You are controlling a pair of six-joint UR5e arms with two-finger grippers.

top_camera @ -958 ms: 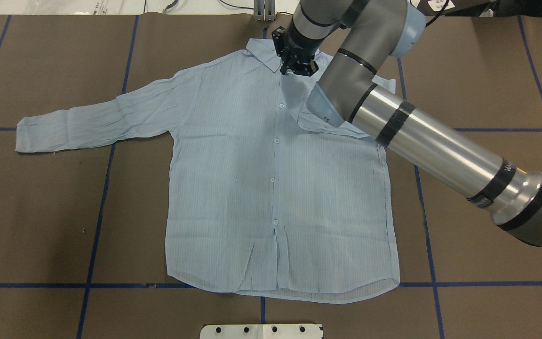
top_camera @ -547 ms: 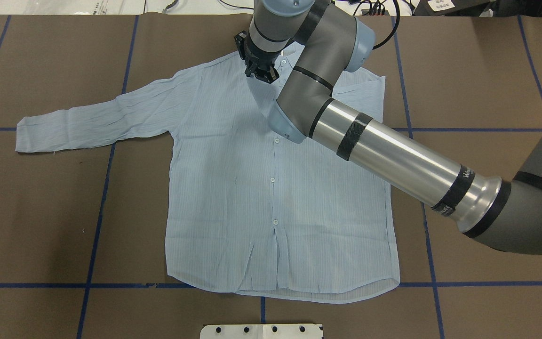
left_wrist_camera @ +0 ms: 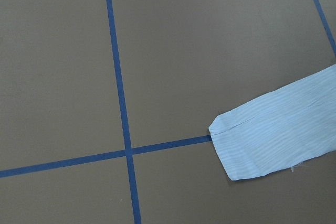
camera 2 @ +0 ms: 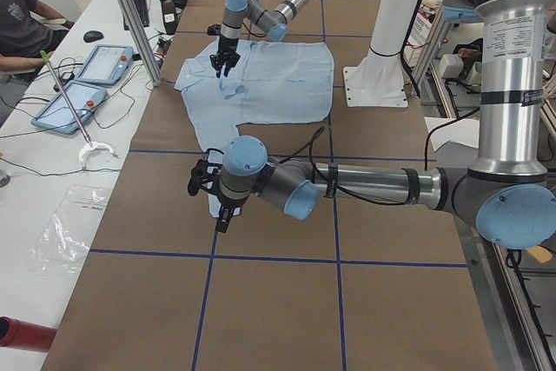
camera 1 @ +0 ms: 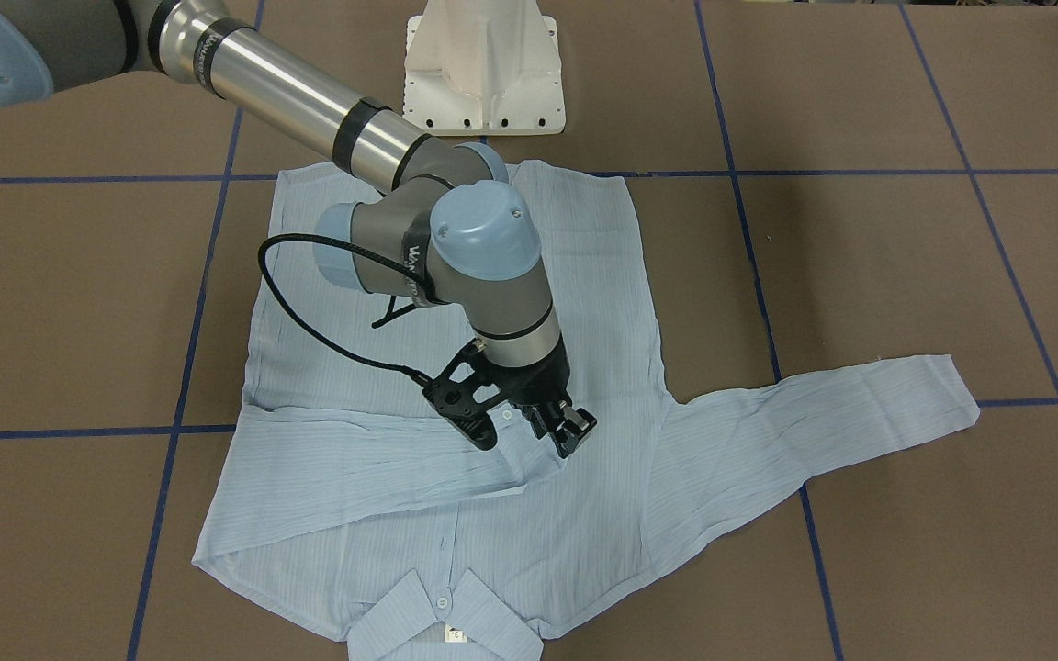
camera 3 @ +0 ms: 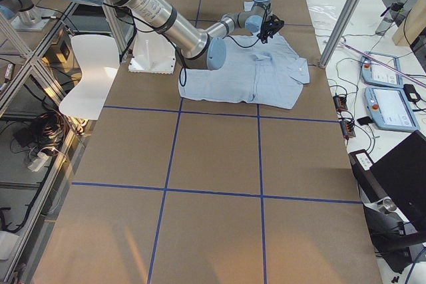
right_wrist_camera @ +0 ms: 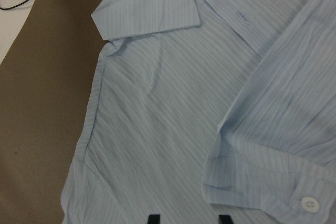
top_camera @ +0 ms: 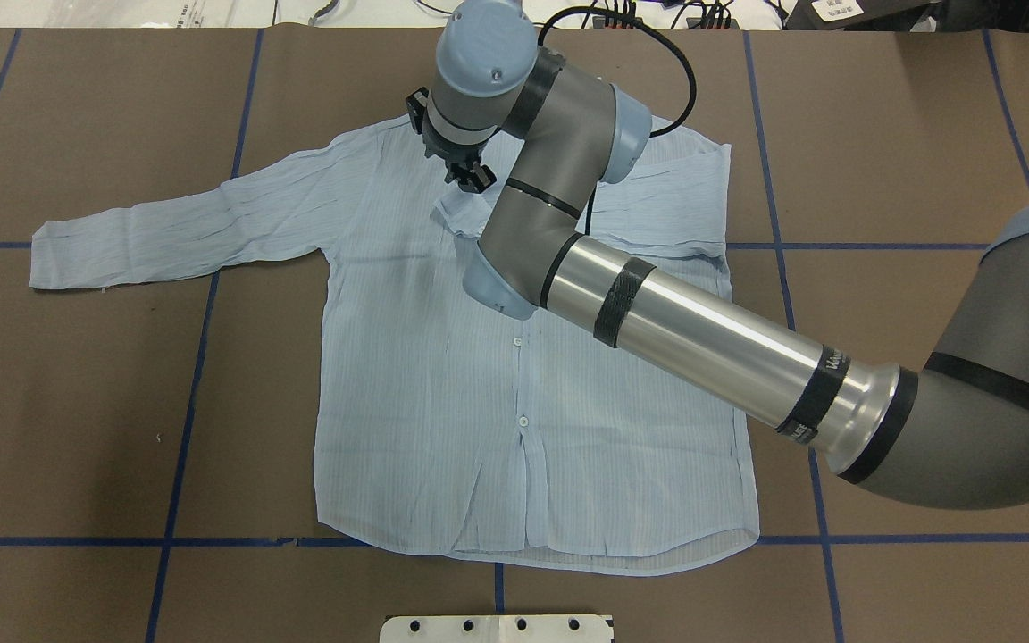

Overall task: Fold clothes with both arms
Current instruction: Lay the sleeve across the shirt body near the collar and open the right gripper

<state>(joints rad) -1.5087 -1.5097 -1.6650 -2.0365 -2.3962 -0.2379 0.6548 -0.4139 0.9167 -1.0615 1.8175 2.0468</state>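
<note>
1. Shirt (top_camera: 514,420) lies flat, buttons up, on the desk (top_camera: 77,402), one sleeve (camera 1: 354,464) folded across it.
2. Right tool (camera 1: 564,431) hangs over that sleeve's cuff (right_wrist_camera: 262,195), fingers (right_wrist_camera: 152,219) spread, gripping nothing.
3. Left tool (camera 2: 222,215): spread or closed, I cannot tell.

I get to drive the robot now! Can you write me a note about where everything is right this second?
Right gripper: open, over the shirt at the chest, holding nothing.
Left gripper: by the cuff of the left sleeve; I cannot tell if it is open or shut.
Shirt: flat on the table, buttons up.
Done: right sleeve folded across the chest.
To do: fold the left sleeve in, then the body.
</note>
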